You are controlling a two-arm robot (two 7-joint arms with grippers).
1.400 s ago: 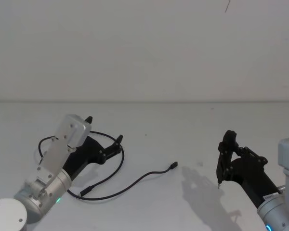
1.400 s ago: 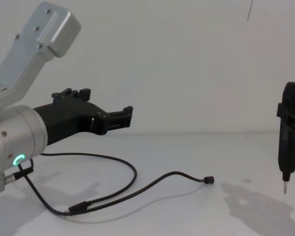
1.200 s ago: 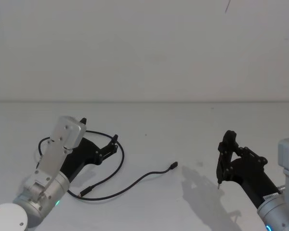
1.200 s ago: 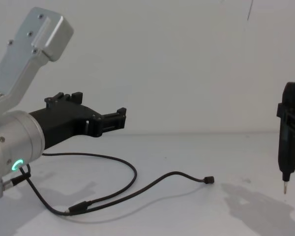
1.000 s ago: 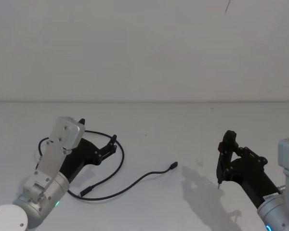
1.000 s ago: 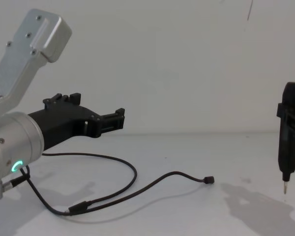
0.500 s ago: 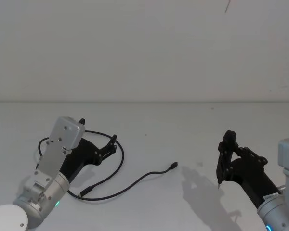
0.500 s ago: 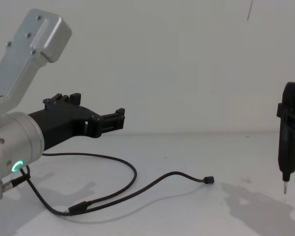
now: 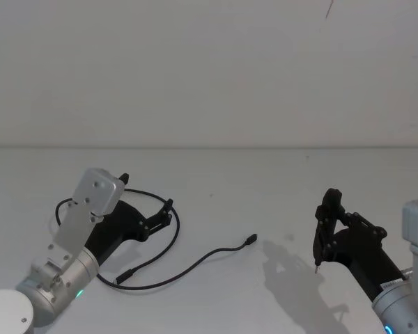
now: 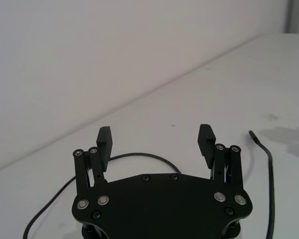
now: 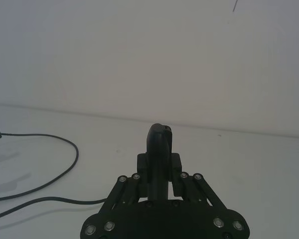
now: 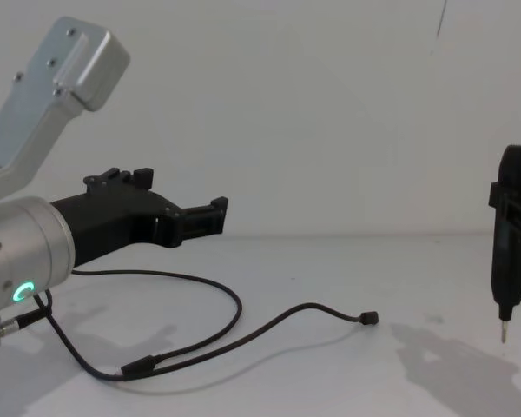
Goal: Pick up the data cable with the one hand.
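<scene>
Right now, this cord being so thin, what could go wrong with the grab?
The open left gripper hovers over the looped data cable; its jaws could close beside the thin cord and miss. Strands run close near one plug, so both may lift. The right gripper, holding a pen tool, is parked.

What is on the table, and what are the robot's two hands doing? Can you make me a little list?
table: white, with the cable lying on it
data cable: thin and black, lying loose in a loop, one plug end trailing toward the middle
left gripper: open and empty, hovering above the cable's loop, not touching it
right gripper: off to the right, raised above the table, shut on a pen-shaped tool that points tip down
cable picked up: not yet
</scene>
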